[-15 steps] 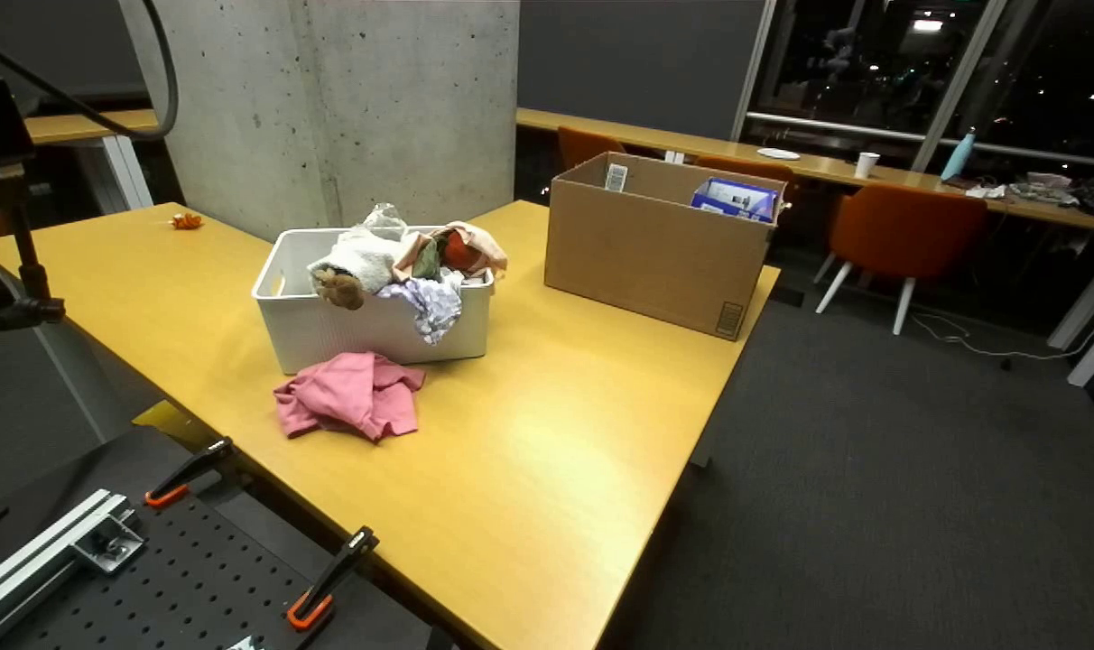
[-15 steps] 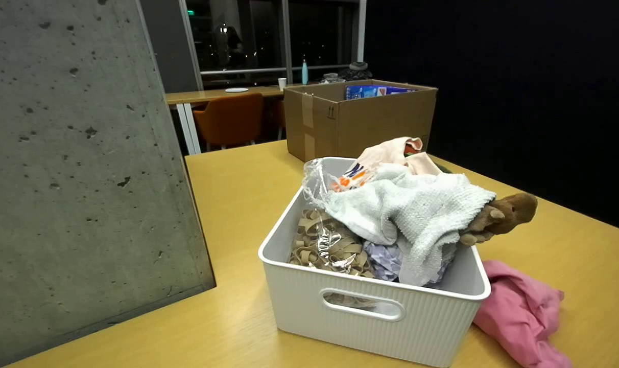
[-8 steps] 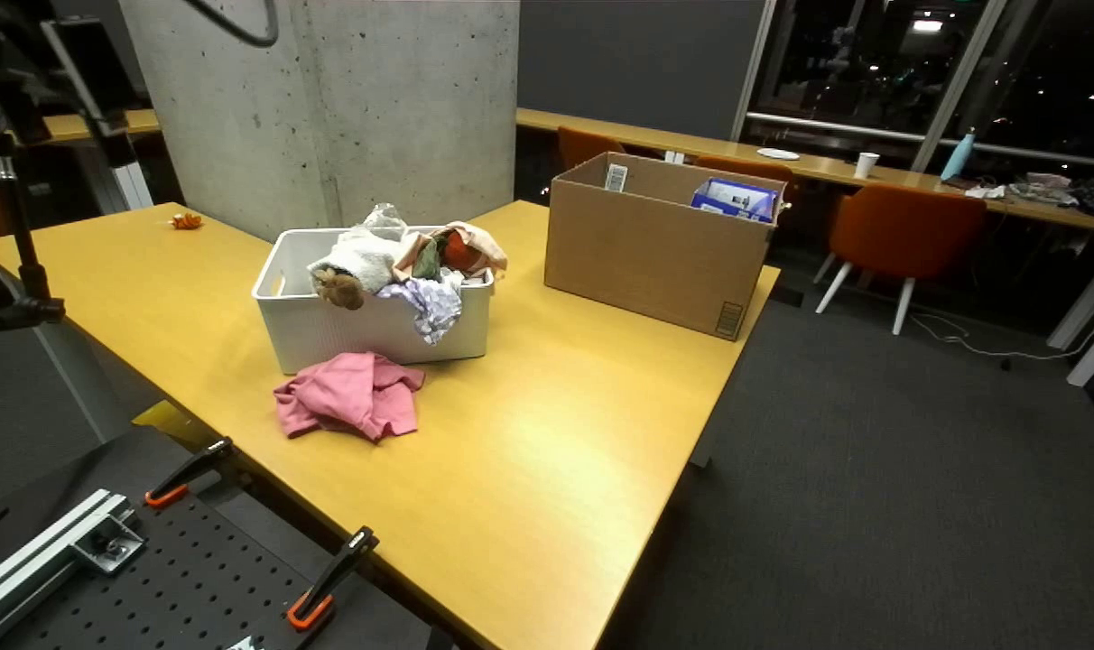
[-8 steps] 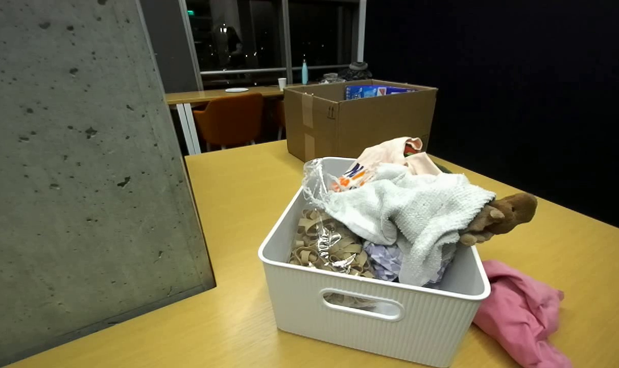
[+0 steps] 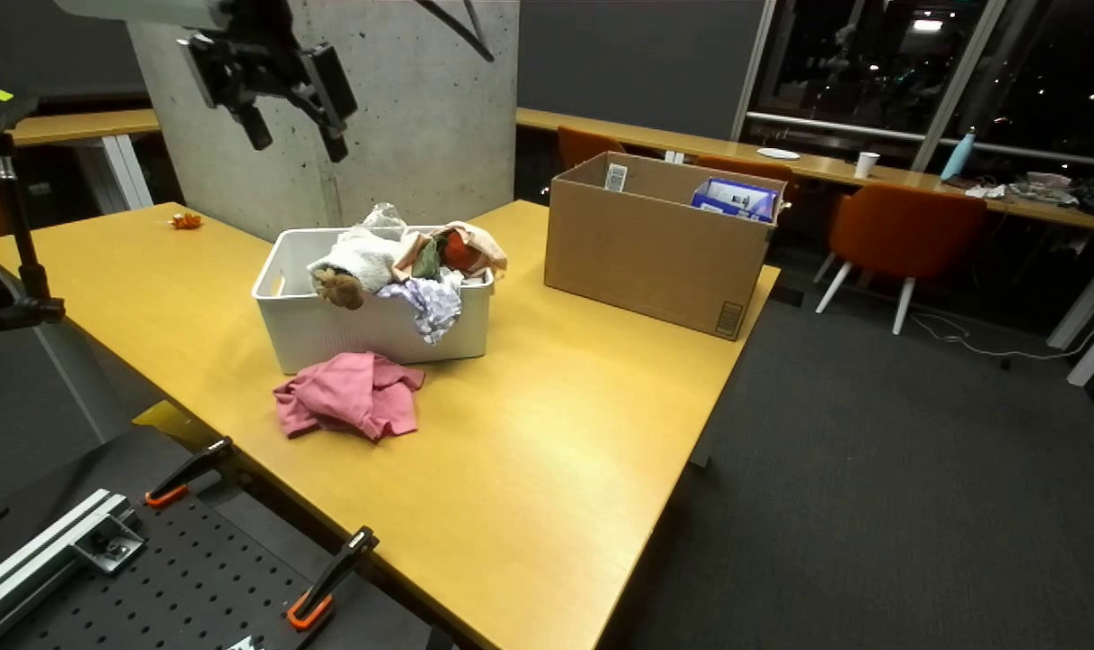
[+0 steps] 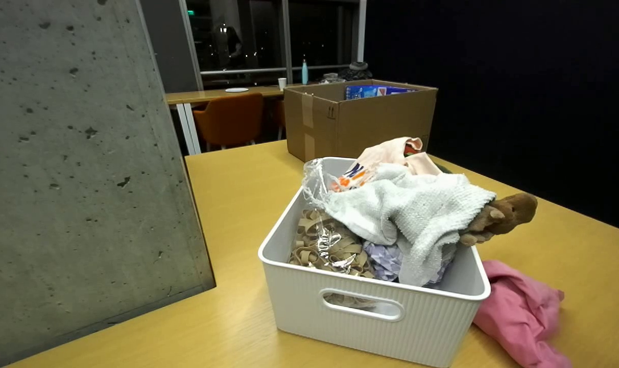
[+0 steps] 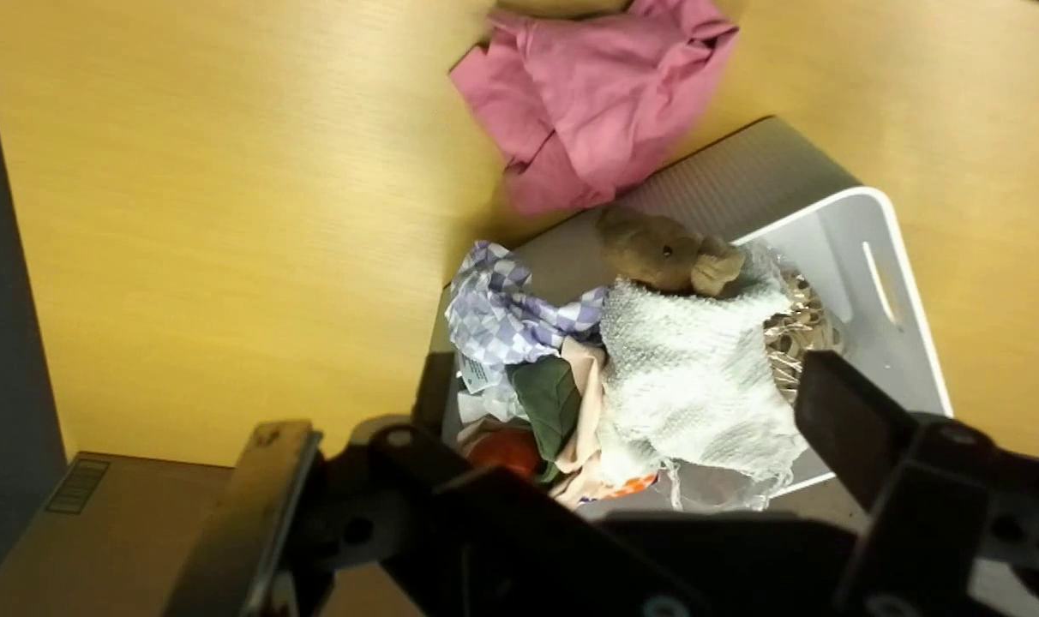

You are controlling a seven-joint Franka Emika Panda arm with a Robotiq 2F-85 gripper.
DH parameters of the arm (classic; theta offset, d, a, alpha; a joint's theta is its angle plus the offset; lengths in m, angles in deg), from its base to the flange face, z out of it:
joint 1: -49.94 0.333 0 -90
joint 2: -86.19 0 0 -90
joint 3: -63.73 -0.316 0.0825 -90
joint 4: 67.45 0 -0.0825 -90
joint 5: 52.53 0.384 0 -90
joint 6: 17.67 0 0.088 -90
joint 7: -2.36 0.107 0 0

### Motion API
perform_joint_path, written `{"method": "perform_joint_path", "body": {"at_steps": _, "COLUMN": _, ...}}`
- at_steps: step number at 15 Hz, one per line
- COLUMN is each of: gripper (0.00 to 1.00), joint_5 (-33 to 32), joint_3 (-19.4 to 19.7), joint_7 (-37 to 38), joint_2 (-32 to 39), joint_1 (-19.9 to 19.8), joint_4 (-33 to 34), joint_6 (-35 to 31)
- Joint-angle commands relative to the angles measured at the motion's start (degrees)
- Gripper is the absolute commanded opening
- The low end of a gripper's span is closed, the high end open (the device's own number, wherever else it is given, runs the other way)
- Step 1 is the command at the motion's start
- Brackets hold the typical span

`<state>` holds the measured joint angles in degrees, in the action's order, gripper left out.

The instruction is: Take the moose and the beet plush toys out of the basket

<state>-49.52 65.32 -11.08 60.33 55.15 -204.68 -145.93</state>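
Your gripper (image 5: 296, 142), jaws spread wide, released; hanging above the basket (image 5: 335, 330), well apart from it.
The basket, below you: white, ribbed, upright on the yellowish table (image 5: 538, 442). It holds:
– Brown moose (image 6: 508, 213): you see its head jutting past the edge of the pale towel (image 6: 411, 199), over one long wall, the rest hidden.
– Red beet (image 5: 462, 253), dark green leaves: at the end nearer the cardboard box (image 5: 651, 253), partly enclosed by a peach cloth (image 6: 383, 155).
– One lilac checked cloth (image 7: 492, 321): draped over the same long wall.
– Some tan curled strips (image 6: 309, 248): under clear plastic (image 6: 317, 176), at the end opposite the beet.
One pink cloth (image 5: 353, 393): crumpled on the table just beside the basket, on the moose's side.
The same box: brown, open-topped, a blue package (image 5: 737, 200) inside.
Farthest from you: a counter (image 6: 197, 97) with white cup (image 5: 866, 164) and blue bottle (image 5: 959, 156), an orange chair (image 5: 908, 239) just beside it.
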Motion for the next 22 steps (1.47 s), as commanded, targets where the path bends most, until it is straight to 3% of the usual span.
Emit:
{"method": "perform_joint_path", "body": {"at_steps": 1, "gripper": 1.00, "joint_5": 0.3, "joint_3": -1.2, "joint_7": -0.8, "joint_2": 14.1, "joint_1": 1.2, "joint_4": 6.6, "joint_6": -5.2}}
{"method": "perform_joint_path", "body": {"at_steps": 8, "gripper": 1.00, "joint_5": 2.6, "joint_3": -4.8, "joint_7": -3.6, "joint_2": 32.0, "joint_1": 1.6, "joint_4": 13.5, "joint_6": -7.8}}
{"method": "perform_joint_path", "body": {"at_steps": 13, "gripper": 1.00, "joint_5": -4.8, "joint_3": -6.7, "joint_7": -1.0, "joint_2": 39.0, "joint_1": 1.9, "joint_4": 20.8, "joint_6": -6.9}}
{"method": "perform_joint_path", "body": {"at_steps": 22, "gripper": 1.00, "joint_5": -9.2, "joint_3": -8.2, "joint_7": -1.0, "joint_2": 47.2, "joint_1": 3.3, "joint_4": 30.8, "joint_6": -6.3}}
